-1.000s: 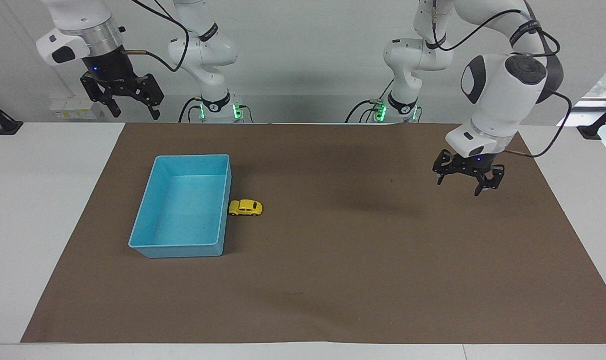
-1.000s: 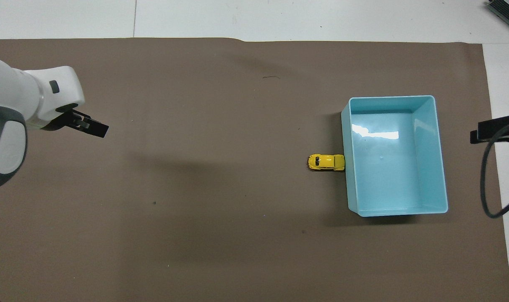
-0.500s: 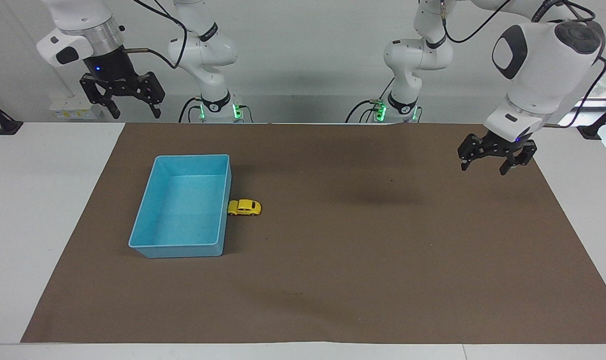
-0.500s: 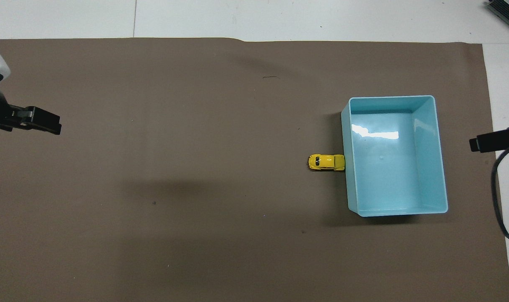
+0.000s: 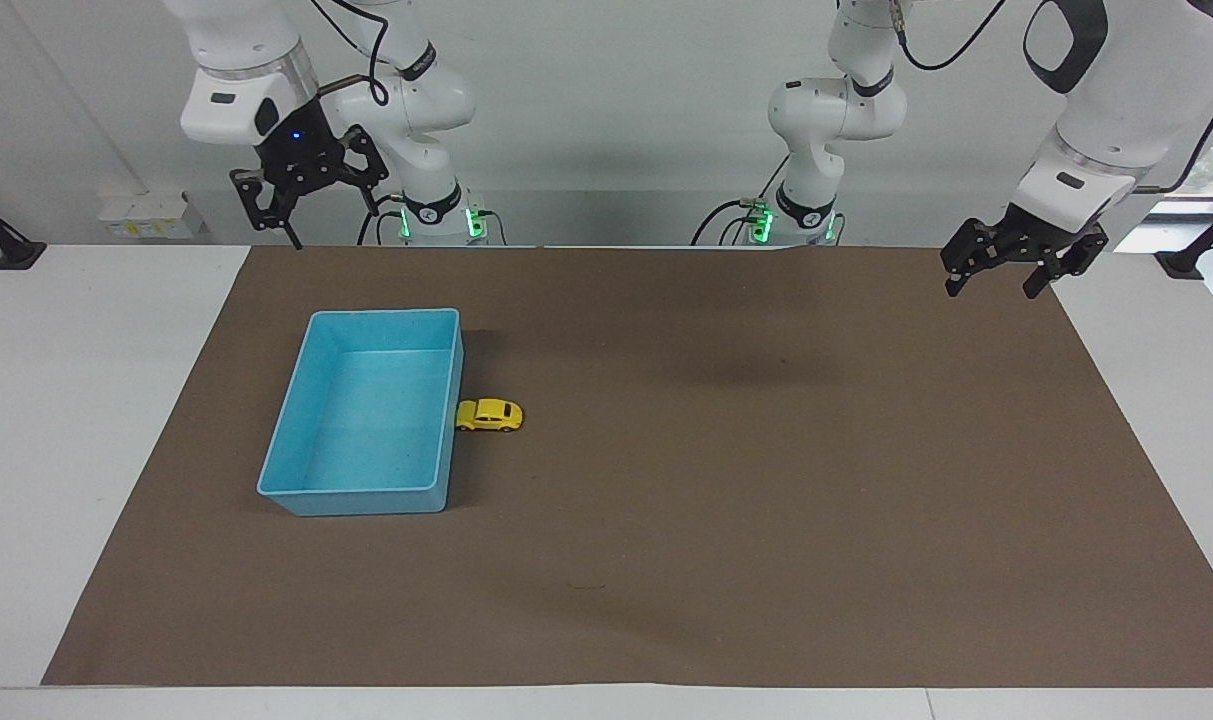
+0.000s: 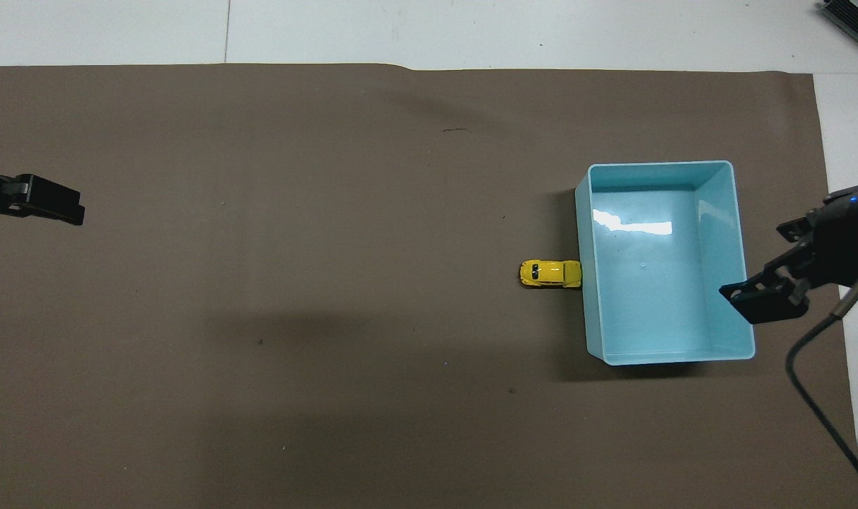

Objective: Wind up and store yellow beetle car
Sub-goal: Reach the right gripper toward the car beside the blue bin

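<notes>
Yellow beetle car (image 5: 490, 415) on the brown mat (image 5: 726, 520), touching the blue bin's (image 5: 288, 430) side, not yet stored, probably parked close for an easy drop-in; right gripper (image 5: 306, 190) and left gripper (image 5: 1011, 265) both up high, open, empty.

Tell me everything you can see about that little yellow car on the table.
The yellow beetle car is a tiny toy with a rounded, glossy body, dark windows and small black wheels. It stands upright on its wheels on the brown mat, one end right against the outer side wall of the blue bin, outside it. No hand touches it.
</notes>
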Motion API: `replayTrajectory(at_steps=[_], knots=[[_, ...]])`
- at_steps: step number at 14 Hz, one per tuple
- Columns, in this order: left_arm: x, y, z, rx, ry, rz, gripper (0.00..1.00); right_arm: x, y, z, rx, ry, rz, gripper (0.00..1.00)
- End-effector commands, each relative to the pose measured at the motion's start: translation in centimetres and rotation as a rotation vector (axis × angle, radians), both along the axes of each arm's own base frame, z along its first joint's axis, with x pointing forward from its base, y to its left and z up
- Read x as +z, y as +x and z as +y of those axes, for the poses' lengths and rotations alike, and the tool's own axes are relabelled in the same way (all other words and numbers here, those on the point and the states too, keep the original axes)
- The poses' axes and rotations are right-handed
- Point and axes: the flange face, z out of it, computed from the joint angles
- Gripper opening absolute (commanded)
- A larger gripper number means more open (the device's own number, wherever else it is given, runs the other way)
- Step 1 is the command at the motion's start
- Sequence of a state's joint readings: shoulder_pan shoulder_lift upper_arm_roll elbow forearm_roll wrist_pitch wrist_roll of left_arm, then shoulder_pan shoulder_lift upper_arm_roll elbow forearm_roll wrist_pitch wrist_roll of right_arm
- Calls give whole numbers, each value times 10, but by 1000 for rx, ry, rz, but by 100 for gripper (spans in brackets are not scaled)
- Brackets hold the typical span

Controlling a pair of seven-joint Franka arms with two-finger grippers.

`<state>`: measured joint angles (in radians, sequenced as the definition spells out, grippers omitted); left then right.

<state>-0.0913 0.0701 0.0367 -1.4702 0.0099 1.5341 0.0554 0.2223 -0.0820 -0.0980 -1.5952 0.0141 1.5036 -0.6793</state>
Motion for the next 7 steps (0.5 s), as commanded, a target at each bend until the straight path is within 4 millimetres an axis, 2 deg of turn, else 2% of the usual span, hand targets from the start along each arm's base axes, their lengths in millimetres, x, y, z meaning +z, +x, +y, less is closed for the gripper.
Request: replayTrajectory(at_steps=[1, 2, 4, 6, 7], knots=[[3, -6, 0, 5, -16, 22, 100, -11, -7, 11, 216, 7, -10, 100], [4, -6, 0, 5, -16, 19, 100, -14, -6, 12, 265, 6, -7, 100], [3, -5, 2, 7, -16, 18, 100, -30, -2, 30, 432, 3, -22, 100], [4, -5, 3, 8, -16, 16, 100, -54, -1, 44, 551, -6, -22, 100], [3, -5, 3, 8, -16, 18, 100, -73, 1, 47, 597, -5, -18, 100]])
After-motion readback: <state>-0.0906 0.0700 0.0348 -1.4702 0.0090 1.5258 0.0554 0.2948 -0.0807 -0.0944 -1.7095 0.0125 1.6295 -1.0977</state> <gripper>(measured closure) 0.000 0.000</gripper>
